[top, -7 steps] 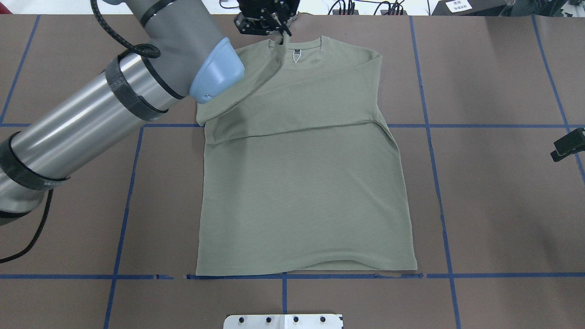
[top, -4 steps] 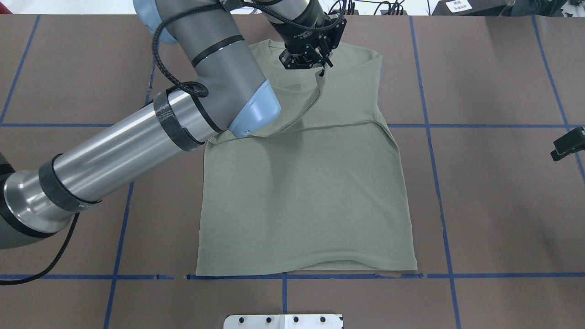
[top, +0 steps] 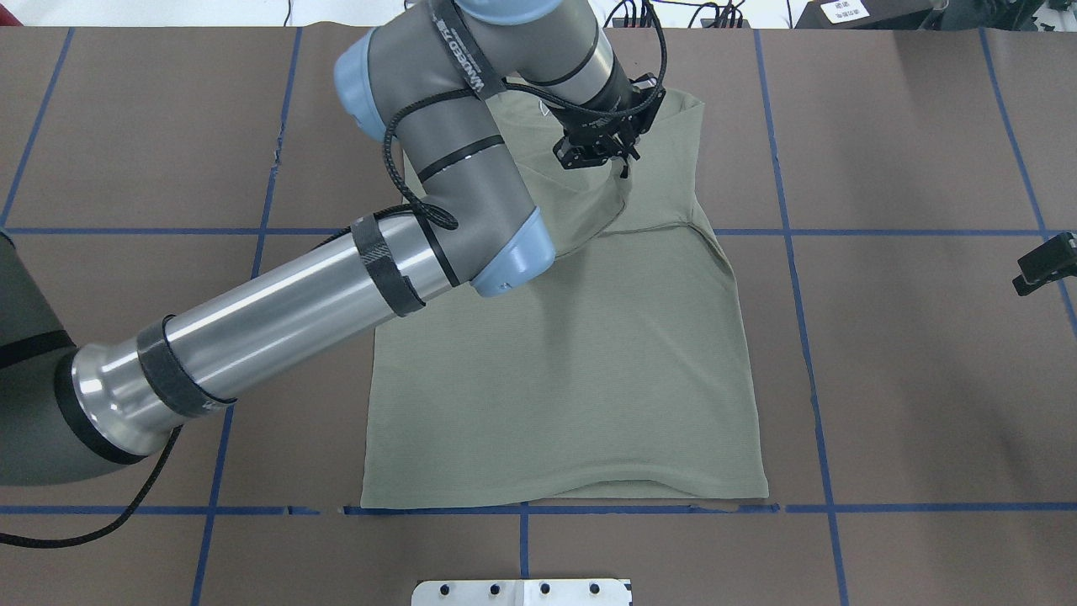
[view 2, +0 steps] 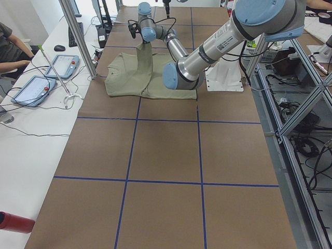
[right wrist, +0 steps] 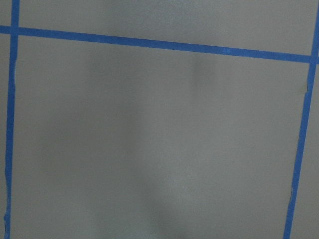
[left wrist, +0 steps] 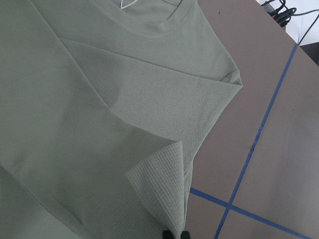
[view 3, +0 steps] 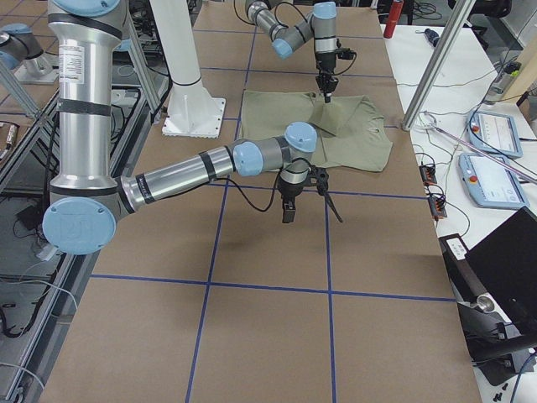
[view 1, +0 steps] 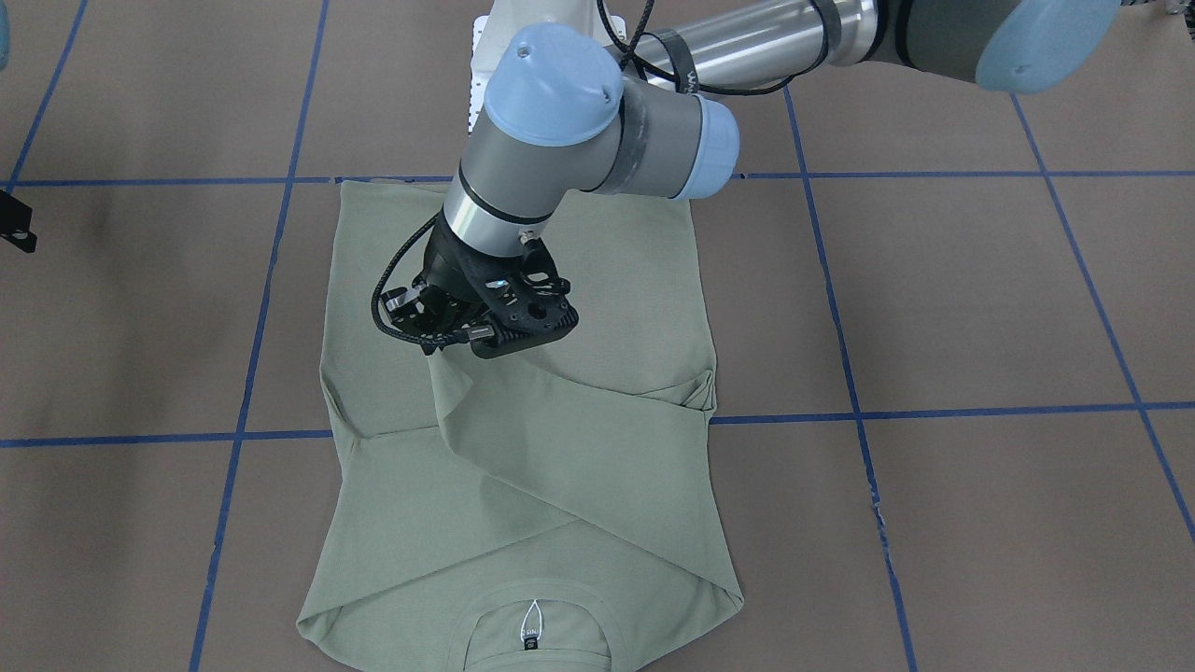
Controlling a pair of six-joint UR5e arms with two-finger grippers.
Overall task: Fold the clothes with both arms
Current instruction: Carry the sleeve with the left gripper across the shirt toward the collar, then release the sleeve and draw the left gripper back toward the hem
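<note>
The shirt [top: 564,379] lies flat on the table [top: 925,379] with its hem toward the robot and its lower half undisturbed. The right gripper [top: 1043,265] hangs well off to the side, its jaws wide open. Farther out, the left gripper [top: 624,167], clamped on the sleeve [top: 602,210] cuff, has carried it within the last second from the collar across the chest toward the robot's right. I judge this sleeve fold nearly done and only waiting to be laid down.
</note>
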